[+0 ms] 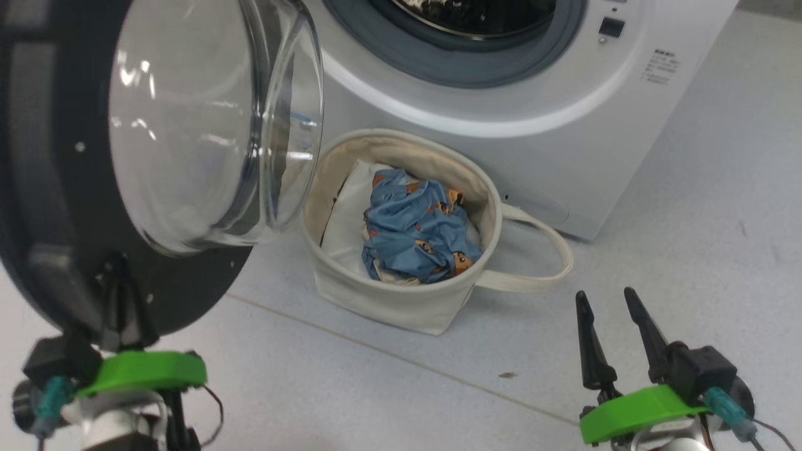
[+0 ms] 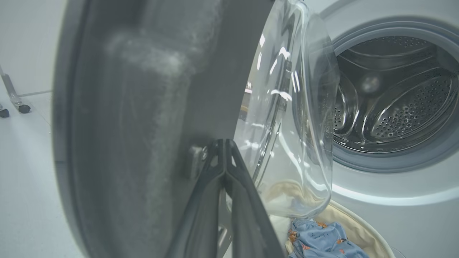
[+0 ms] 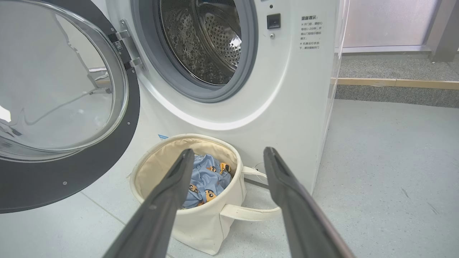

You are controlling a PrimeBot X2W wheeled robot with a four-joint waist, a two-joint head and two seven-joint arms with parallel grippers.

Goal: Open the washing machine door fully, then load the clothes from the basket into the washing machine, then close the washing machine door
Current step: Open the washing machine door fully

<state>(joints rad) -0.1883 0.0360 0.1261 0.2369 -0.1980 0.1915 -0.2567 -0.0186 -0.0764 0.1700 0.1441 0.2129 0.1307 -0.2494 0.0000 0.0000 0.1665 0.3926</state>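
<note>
The washing machine door (image 1: 188,125) hangs open at the frame's left. The left gripper (image 2: 224,143) is pinched shut, its tips pressed against the black rim and clamping nothing. I reckon they could slide off and let the door swing inward. The right gripper (image 1: 604,294) hovers spread at lower right. Beyond, the glass bowl overhangs the basket (image 1: 388,300), crowding the reach to the clothes (image 1: 416,228) inside. The washing machine (image 1: 532,138) stands behind.

The clothes (image 1: 416,228) lie in the basket (image 1: 388,300) on the floor (image 1: 689,250) before the washing machine (image 1: 551,144); the washing machine door (image 1: 37,188) stands left of the basket.
</note>
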